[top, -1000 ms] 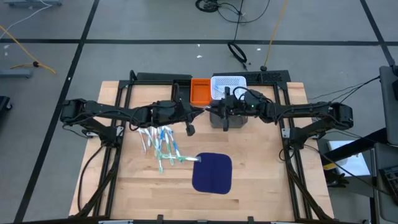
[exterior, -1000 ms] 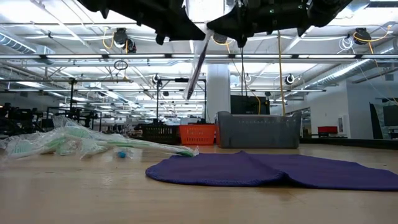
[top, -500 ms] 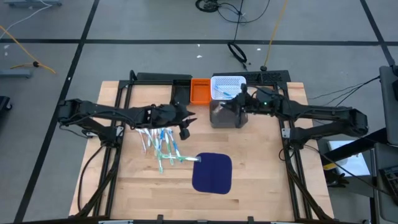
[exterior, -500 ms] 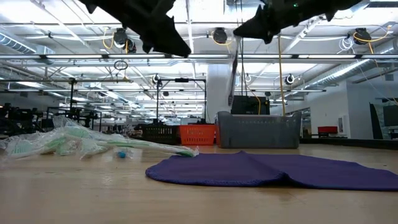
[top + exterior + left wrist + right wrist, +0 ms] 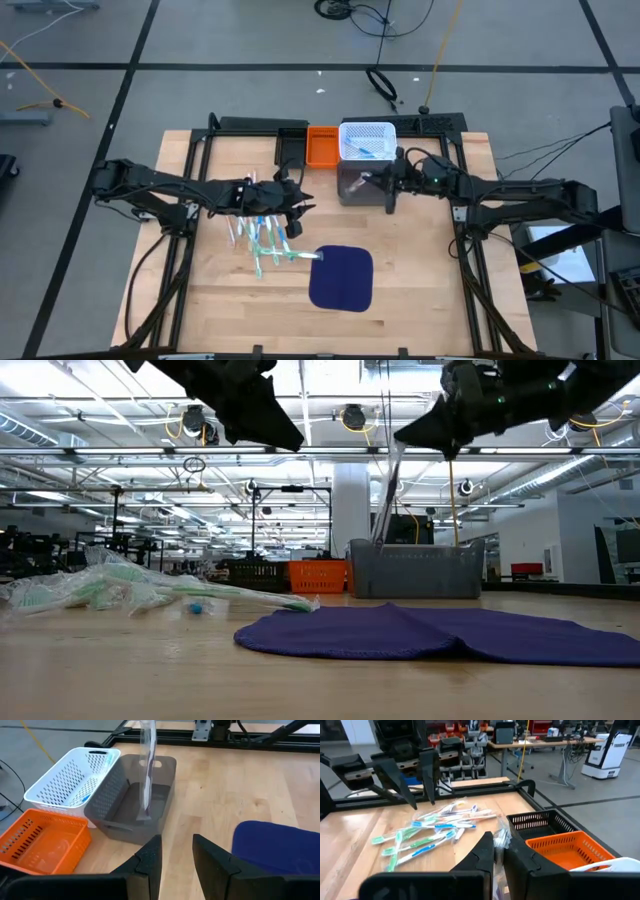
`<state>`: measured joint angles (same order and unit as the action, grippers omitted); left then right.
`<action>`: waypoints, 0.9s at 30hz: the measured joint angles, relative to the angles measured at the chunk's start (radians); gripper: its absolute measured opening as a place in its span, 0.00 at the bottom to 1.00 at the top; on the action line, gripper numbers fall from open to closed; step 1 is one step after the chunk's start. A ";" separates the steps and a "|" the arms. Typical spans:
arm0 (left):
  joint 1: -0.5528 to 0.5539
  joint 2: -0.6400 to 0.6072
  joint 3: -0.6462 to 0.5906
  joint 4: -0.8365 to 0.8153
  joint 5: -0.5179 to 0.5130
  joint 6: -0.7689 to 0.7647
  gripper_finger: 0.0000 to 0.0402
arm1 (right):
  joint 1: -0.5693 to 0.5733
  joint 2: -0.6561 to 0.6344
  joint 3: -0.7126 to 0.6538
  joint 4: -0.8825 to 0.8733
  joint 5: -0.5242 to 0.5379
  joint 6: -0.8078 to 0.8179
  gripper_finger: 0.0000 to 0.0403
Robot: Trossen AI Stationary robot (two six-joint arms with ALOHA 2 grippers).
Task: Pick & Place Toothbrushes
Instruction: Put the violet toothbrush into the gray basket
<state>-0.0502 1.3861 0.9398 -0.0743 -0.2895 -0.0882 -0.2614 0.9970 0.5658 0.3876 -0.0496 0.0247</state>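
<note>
Several white, green and blue toothbrushes point(image 5: 262, 235) lie in a loose pile on the table's left half point(image 5: 100, 592) point(image 5: 427, 834). My left gripper point(image 5: 292, 218) point(image 5: 176, 857) hangs open above the pile's right edge and touches nothing. My right gripper point(image 5: 386, 186) point(image 5: 408, 440) is shut on one clear-wrapped toothbrush point(image 5: 386, 495) point(image 5: 147, 767). It holds this brush over the grey bin point(image 5: 358, 186) point(image 5: 132, 807). My right gripper pinches the toothbrush by its upper end point(image 5: 499, 839) between its two fingers, coming from the table's right. The brush is lifted clear and hangs nearly upright below the fingers. Its lower end point(image 5: 378, 540) is inside the grey bin, below its rim.
A white basket point(image 5: 367, 138) point(image 5: 75, 777) holding a few brushes and an orange basket point(image 5: 322, 147) point(image 5: 40, 840) stand at the far edge beside the grey bin. A dark blue mat point(image 5: 340, 278) point(image 5: 440, 632) lies near the table's middle. Bare wood shows on the near half.
The two grippers were close together at the toothbrush. My left gripper has drawn back toward the pile on the table's left. My right gripper has carried the brush toward the right over the grey bin. The brush has swung from tilted to nearly upright.
</note>
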 joint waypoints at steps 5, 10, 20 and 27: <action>-0.005 0.000 0.000 0.000 -0.001 0.000 0.28 | -0.014 0.000 -0.089 0.120 -0.002 0.043 0.03; -0.005 0.000 0.000 0.000 -0.001 -0.004 0.28 | -0.033 0.000 -0.155 0.224 -0.002 0.078 0.03; -0.004 0.000 0.000 0.001 -0.001 -0.005 0.28 | -0.070 0.006 -0.193 0.237 0.001 0.095 0.08; -0.004 0.000 0.000 0.002 -0.001 -0.007 0.28 | -0.080 0.006 -0.194 0.255 0.129 0.079 0.27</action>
<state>-0.0540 1.3861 0.9398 -0.0727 -0.2903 -0.0953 -0.3412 1.0027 0.3721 0.6423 0.0799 0.1037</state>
